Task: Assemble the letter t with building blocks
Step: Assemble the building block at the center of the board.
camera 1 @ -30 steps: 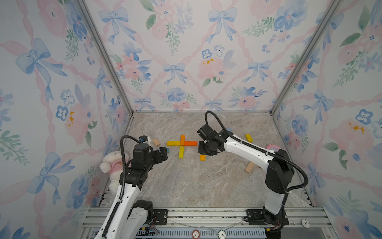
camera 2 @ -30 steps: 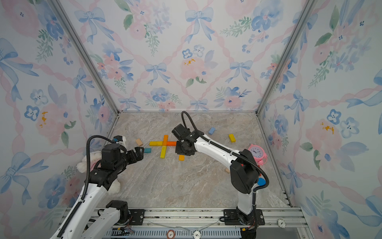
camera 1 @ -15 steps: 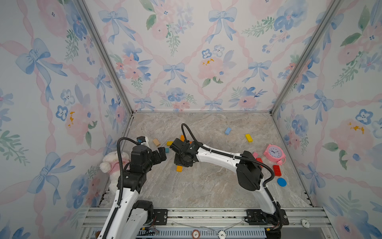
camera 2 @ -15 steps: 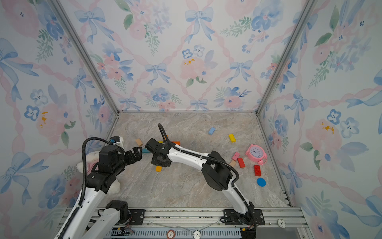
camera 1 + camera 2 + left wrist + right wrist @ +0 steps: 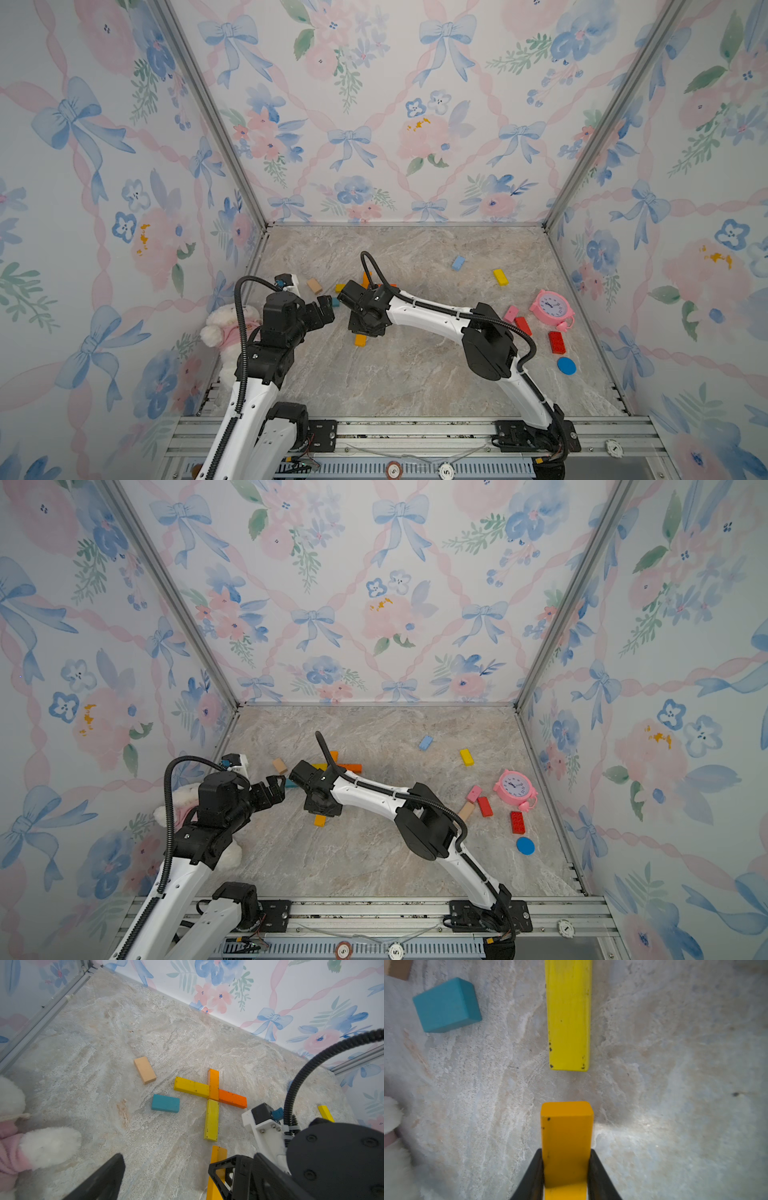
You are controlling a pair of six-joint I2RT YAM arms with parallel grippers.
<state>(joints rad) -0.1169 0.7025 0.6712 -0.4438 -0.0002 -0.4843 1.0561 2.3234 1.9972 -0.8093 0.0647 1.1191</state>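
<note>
Amber block [image 5: 566, 1132] clamped in right hand [image 5: 565, 1153], gap before yellow block [image 5: 569, 1016] end; left hand [image 5: 166, 1162] agape.

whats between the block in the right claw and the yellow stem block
Nothing: only bare marble tabletop separates the amber block held in the right claw from the yellow stem block, shown in the right wrist view.

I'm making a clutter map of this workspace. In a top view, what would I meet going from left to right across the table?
plush toy → bare wood block → orange-yellow block → light blue block → yellow block → pink alarm clock. Pieces whose places overlap are left out.
</note>
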